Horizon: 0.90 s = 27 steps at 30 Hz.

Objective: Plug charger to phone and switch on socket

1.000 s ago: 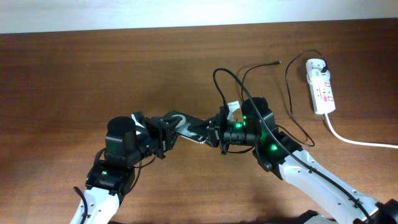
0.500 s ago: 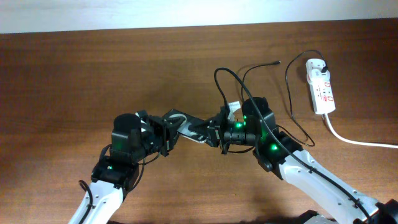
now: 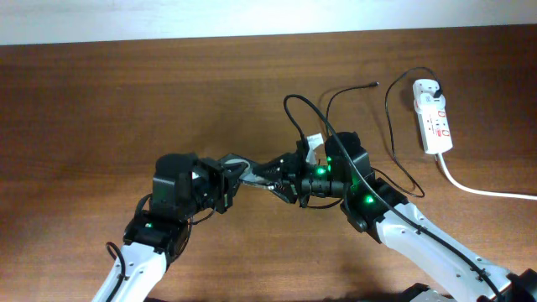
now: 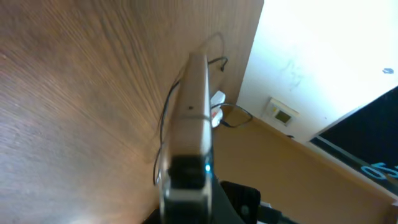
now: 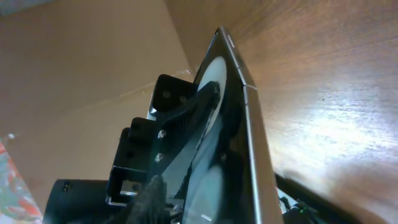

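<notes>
Wooden table (image 3: 101, 101), left gripper (image 3: 229, 178) clamps phone (image 4: 198, 93), right gripper (image 3: 285, 172) spread unclear, charger (image 3: 352, 87) lies beyond.

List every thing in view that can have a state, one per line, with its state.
phone: tipped on edge between the grippers, unplugged.
charger: plug tip lying free on the table.
power strip: lying flat; switch position unreadable.
left gripper: shut on the phone.
right gripper: at the phone, jaws unclear.
</notes>
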Motion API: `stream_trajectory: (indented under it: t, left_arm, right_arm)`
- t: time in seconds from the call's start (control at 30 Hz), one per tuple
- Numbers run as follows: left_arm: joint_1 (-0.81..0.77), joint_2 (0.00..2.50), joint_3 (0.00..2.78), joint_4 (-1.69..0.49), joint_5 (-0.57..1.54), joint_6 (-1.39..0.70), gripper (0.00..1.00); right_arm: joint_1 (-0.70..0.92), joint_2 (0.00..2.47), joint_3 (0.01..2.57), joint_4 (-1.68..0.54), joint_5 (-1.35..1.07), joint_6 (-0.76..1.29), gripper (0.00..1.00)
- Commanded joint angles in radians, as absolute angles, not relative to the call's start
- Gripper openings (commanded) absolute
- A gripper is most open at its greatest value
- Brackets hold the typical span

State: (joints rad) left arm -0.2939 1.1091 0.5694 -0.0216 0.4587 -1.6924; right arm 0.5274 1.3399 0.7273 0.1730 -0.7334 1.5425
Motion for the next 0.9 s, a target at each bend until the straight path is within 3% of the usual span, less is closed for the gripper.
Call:
stream_trajectory:
  t: [0.0, 0.1, 0.2, 0.37, 0.43, 0.6, 0.87]
  left_arm:
    - [-0.251, 1.118, 0.57, -0.038, 0.438, -1.622, 0.0]
    - [-0.189, 1.117, 0.57, -0.009, 0.467, -1.643, 0.0]
    - [-0.136, 1.117, 0.57, 0.064, 0.525, -1.683, 0.0]
    - [-0.13, 1.117, 0.57, 0.101, 0.546, -1.716, 0.0]
    - [-0.13, 1.117, 0.57, 0.101, 0.524, -1.667, 0.0]
    - [-0.11, 1.118, 0.57, 0.025, 0.504, -1.305, 0.0]
    - [-0.006, 1.118, 0.57, -0.07, 0.64, -0.945, 0.0]
  right_arm:
    - [0.53, 1.319, 0.743, 0.196, -0.721, 1.445, 0.36]
    - [0.53, 1.319, 0.743, 0.192, -0.721, 1.444, 0.35]
    - [0.53, 1.319, 0.743, 0.16, -0.718, 1.444, 0.28]
    - [0.53, 1.321, 0.743, 0.091, -0.702, 1.443, 0.24]
    - [0.53, 1.321, 0.743, 0.069, -0.694, 1.398, 0.33]
    - [0.53, 1.321, 0.743, -0.005, -0.588, 1.13, 0.57]
    - [0.53, 1.321, 0.743, -0.27, -0.344, 0.971, 0.83]
